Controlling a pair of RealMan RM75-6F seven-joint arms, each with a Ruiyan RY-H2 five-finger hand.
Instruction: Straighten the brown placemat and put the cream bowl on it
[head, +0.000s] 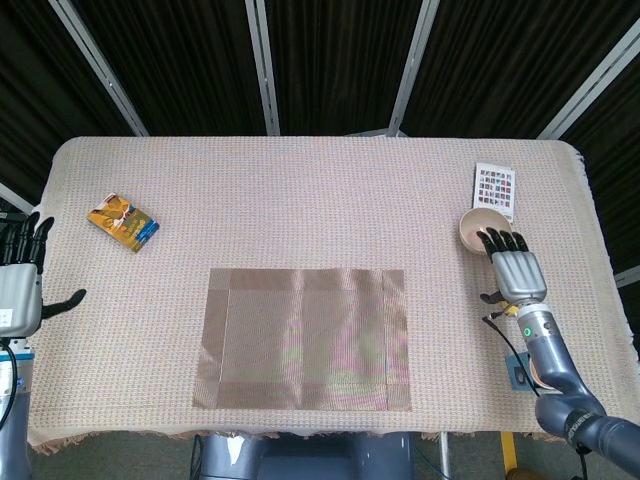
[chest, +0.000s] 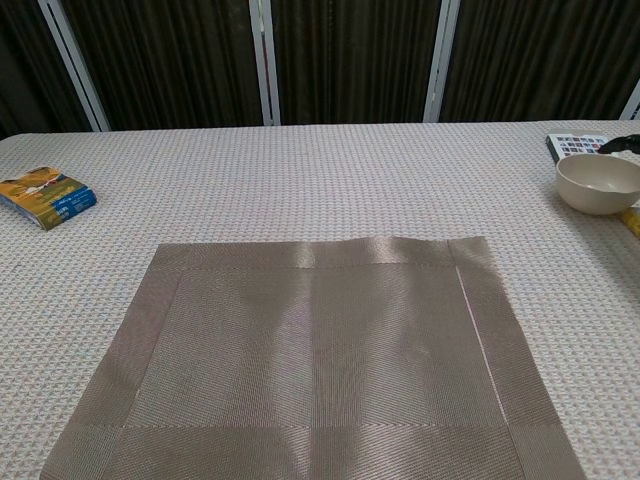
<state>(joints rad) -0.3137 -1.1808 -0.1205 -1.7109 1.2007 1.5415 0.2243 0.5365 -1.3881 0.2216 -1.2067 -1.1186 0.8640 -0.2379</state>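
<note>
We see the right hand (head: 514, 268) raised just short of the cream bowl (head: 479, 229), its dark fingertips (head: 501, 240) reaching over the bowl's near rim in the head view; the fingers lie straight and side by side, holding nothing, and whether they touch the rim we cannot tell; in the chest view only a dark tip shows at the frame's edge above the bowl (chest: 598, 183). The bowl stands upright on the table cloth (head: 320, 200), directly ahead of that hand; just beyond the bowl lies a white card printed with small pictures (head: 494, 188). A small blue object (head: 520, 372) rests behind the hand, near the table's front edge, beside the forearm.

The brown placemat (head: 304, 338) lies flat and square to the table edge, well to the left of the right hand and a little nearer the robot; nothing stands on it; light ripples show across its weave in the chest view (chest: 315, 360).

The left hand (head: 18, 282) hangs off the table's left side, fingers upright and apart, thumb out, holding nothing; a yellow and blue packet (head: 123, 222) lies ahead of it and to its right, apart from it.
</note>
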